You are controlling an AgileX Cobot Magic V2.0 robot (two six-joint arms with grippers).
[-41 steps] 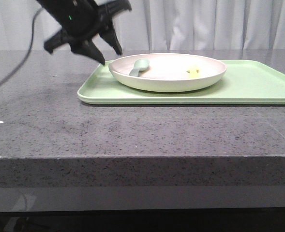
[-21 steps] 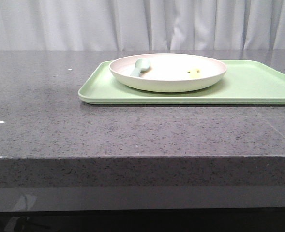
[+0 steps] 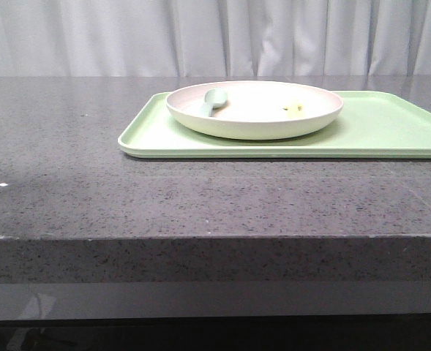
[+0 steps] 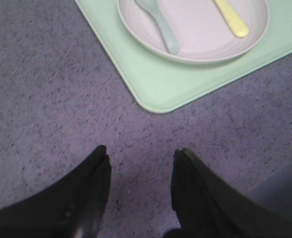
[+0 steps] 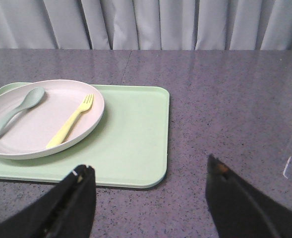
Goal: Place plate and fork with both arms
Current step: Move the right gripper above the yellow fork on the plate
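Note:
The pale pinkish-cream plate rests on the left part of the light-green tray. The yellow fork lies in the plate, and part of it shows in the front view. Plate and fork also show in the left wrist view. My left gripper is open and empty over bare countertop, off the tray's corner. My right gripper is wide open and empty, over the tray's edge and the counter, apart from the plate. Neither gripper shows in the front view.
A pale grey-green spoon lies in the plate beside the fork; it also shows in the left wrist view and right wrist view. The grey speckled countertop ends in a front edge. White curtains hang behind.
One second ago my left gripper hung open at the plate's left rim in the front view. It has since left that view. Plate, fork and spoon have not moved.

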